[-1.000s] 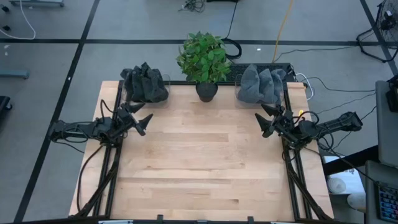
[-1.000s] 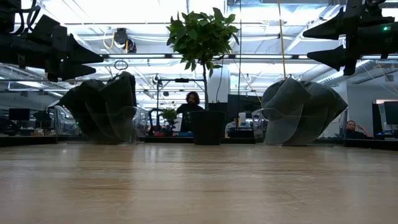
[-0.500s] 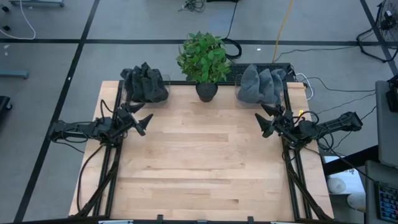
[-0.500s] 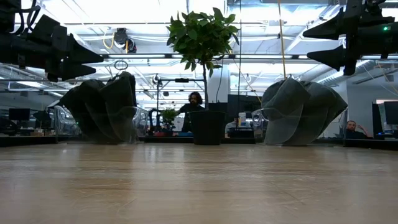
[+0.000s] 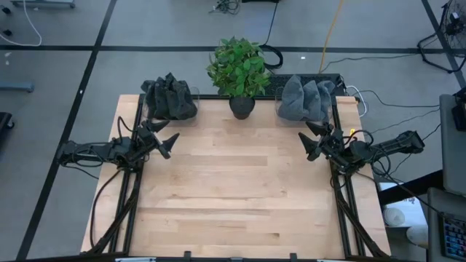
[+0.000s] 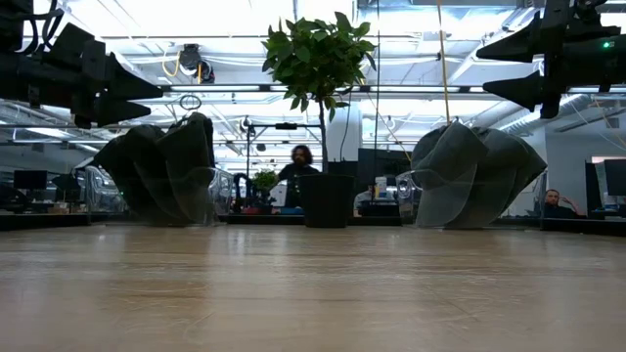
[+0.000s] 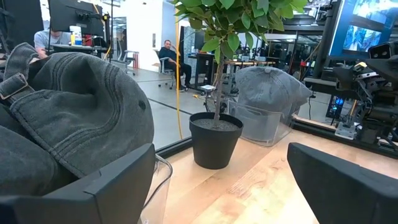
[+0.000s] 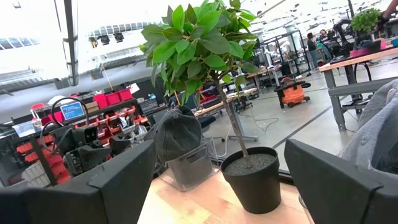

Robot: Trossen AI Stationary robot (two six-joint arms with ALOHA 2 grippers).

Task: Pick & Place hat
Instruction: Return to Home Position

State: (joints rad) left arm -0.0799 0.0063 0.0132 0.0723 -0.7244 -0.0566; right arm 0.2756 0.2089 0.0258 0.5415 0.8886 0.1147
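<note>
A pile of dark grey hats (image 5: 170, 98) fills a clear bin at the table's far left corner, close before my left gripper in the left wrist view (image 7: 68, 118). A pile of lighter grey hats (image 5: 306, 100) sits in a clear bin at the far right (image 7: 270, 87). My left gripper (image 5: 169, 140) hovers open over the table's left edge, pointing level toward the middle. My right gripper (image 5: 309, 142) hovers open over the right edge, facing it. Nothing lies between either pair of fingers.
A potted plant (image 5: 239, 73) stands at the middle of the table's far edge, between the two bins. The bare wooden tabletop (image 5: 240, 189) spreads between the arms and toward the near edge. People sit in the room beyond the table (image 6: 299, 166).
</note>
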